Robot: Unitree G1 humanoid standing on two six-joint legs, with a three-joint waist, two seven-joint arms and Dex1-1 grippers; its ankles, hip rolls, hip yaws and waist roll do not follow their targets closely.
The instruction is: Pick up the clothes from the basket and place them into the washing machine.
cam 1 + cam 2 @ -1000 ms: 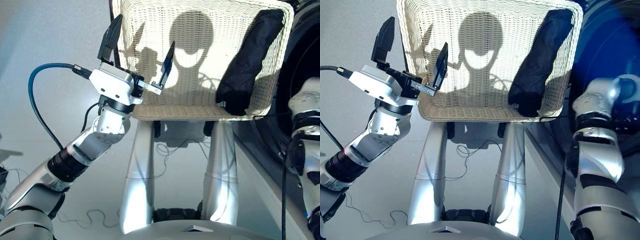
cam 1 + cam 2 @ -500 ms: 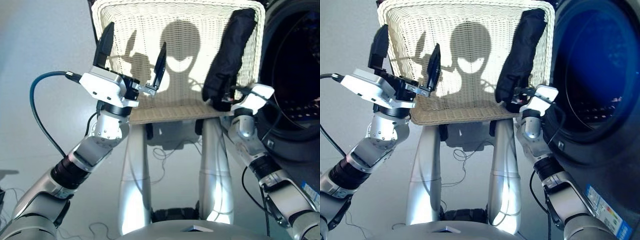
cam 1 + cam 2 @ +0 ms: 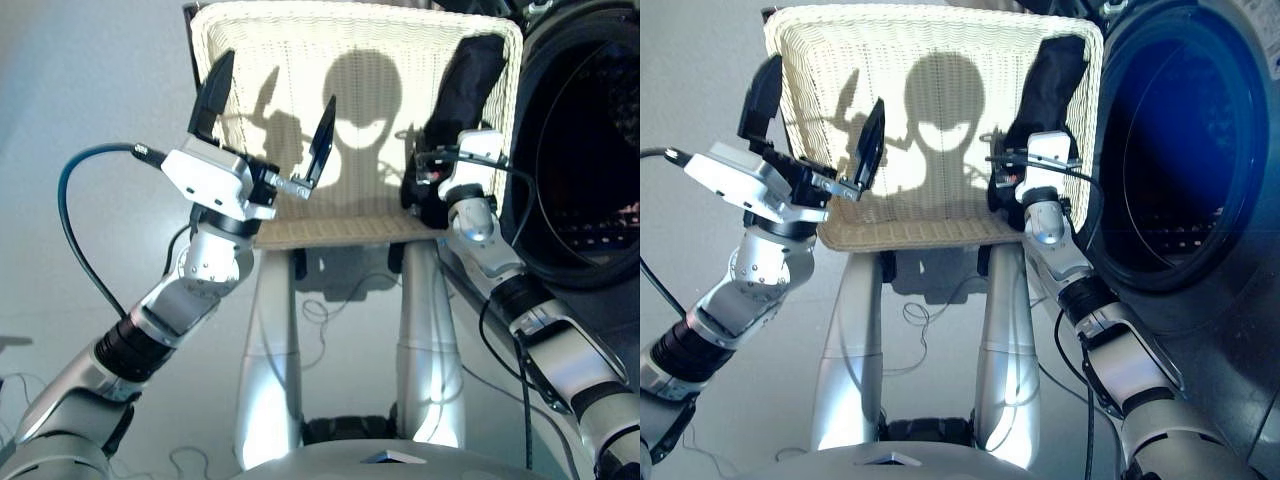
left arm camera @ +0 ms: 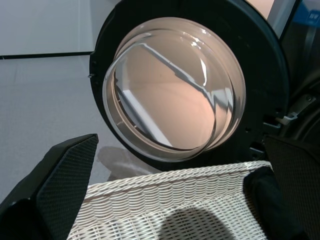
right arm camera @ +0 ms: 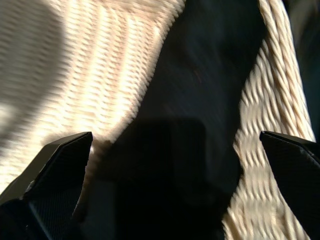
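The cream-white wicker basket (image 3: 300, 60) sits in front of me. One black garment of the clothes (image 3: 466, 85) lies along its right side. My right gripper (image 5: 175, 140) hovers open over the near end of this black cloth, its fingers spread to either side without closing on it. Above the basket's near-left corner, my left gripper (image 3: 277, 85) stands open and empty. The washing machine (image 3: 590, 170) is at the right with its dark drum opening facing the basket. Its round glass door (image 4: 172, 95) is swung open beyond the basket's far rim.
A blue cable (image 3: 75, 215) loops out from my left arm over the grey floor. Thin wires (image 3: 330, 305) lie on the floor below the basket. The washer's front panel (image 3: 1230, 340) runs close along my right arm.
My right arm has swung in from the right and up to the basket's near-right corner, over the black garment. The camera has shifted. The left gripper has kept its pose.
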